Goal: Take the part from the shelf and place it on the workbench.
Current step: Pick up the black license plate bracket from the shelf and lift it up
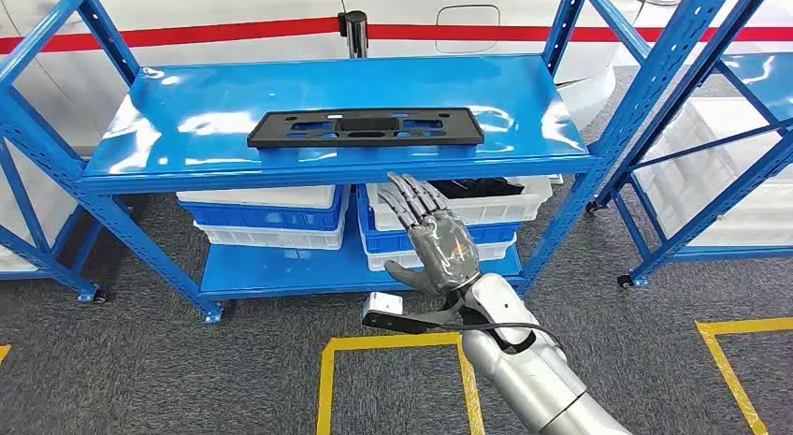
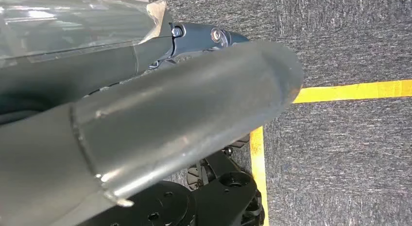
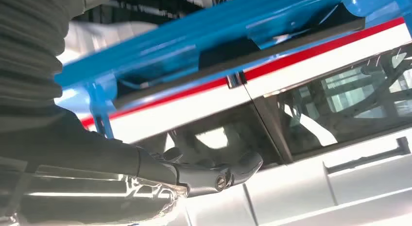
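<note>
The right robot hand (image 1: 438,240) is raised with fingers spread and empty, just below the shelf (image 1: 552,140) edge. The black part (image 1: 366,128) lies flat on top. It looks thin; fingers may catch the shelf lip or push the part back.

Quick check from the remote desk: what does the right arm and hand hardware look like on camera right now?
The right arm is a smooth silver tube with a thin black cable looped near the wrist. A small white and black camera module sticks out beside it. The right hand has a translucent grey palm shell and dark segmented fingers.
</note>
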